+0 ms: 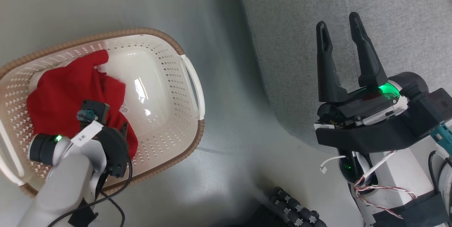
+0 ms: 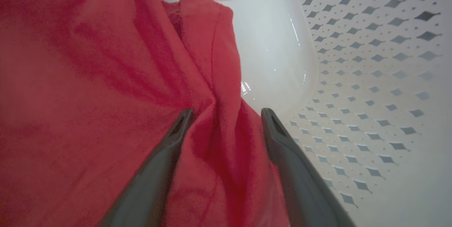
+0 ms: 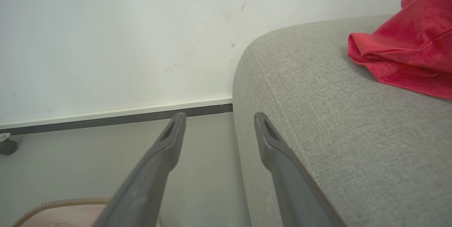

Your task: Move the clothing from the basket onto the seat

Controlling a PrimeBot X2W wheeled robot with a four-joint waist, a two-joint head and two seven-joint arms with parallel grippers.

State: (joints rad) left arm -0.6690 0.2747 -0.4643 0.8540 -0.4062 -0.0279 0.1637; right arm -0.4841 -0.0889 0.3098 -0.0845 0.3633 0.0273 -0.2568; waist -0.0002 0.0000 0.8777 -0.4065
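The basket (image 1: 166, 75) is glossy cream plastic with a ribbed brown rim (image 1: 141, 30). The clothing (image 1: 60, 93) inside is soft matt red cloth. The seat (image 1: 370, 8), right, is coarse grey woven fabric; the floor (image 1: 229, 170) is smooth, faintly shiny

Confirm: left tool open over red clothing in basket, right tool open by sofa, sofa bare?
Wrong on the sofa: the right wrist view shows a red garment lying on it. Left tool open over red clothing in the basket, right tool open by the sofa: correct.
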